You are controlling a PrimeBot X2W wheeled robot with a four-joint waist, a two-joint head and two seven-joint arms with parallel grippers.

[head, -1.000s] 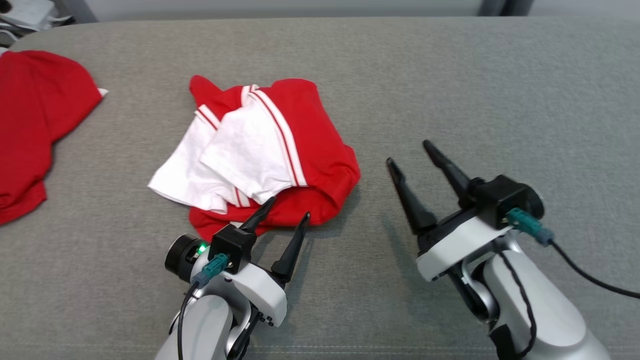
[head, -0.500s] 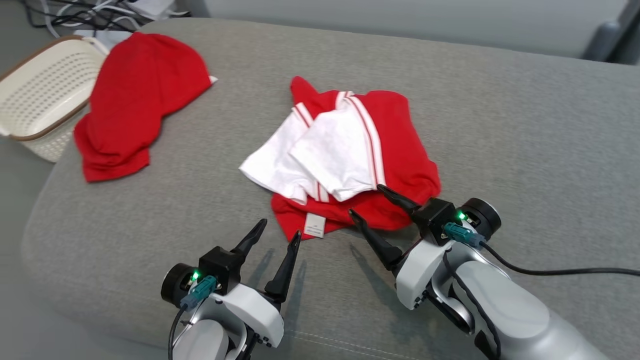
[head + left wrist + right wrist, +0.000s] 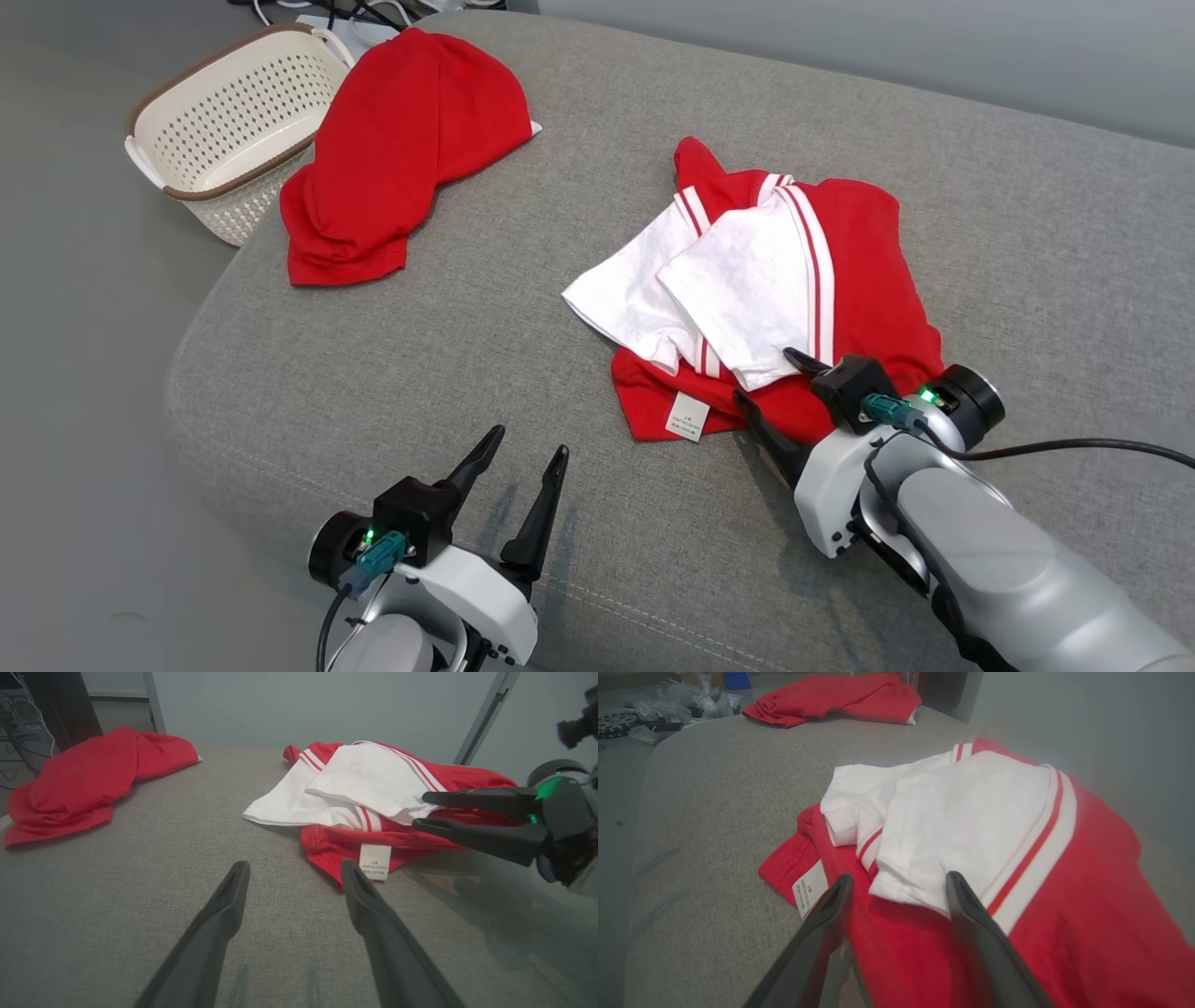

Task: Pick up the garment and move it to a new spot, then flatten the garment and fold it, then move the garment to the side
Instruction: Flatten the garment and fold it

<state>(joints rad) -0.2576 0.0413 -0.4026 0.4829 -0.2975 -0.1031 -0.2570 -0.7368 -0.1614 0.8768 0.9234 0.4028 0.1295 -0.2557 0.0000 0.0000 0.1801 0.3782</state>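
While both tools stand spread with nothing pinched, the task is judged barely begun: pick-up, flattening, folding and setting aside are all left to do. Crumpled red cloth garment [image 3: 868, 280] with white, red-striped sleeves is noted bunched on the grey upholstered cushion [image 3: 467, 308], white care label [image 3: 688, 417] turned out at its near hem. Right tool [image 3: 766, 375] is placed at that hem, fingers wide either side of a sleeve corner; contact cannot be confirmed. Left tool [image 3: 527, 441] is held over bare cushion, near the label, apart from the cloth. Second plain red garment [image 3: 392, 140] is seen at the far left corner, beside a cream perforated plastic basket [image 3: 224, 121].

Views compared: from the left wrist view the right tool is seen side-on, one finger above the other, level with the hem, which is not readable from the head view. From the right wrist view the sleeve corner is framed between the fingers, and bagged clutter [image 3: 668, 704] on the floor is recorded.
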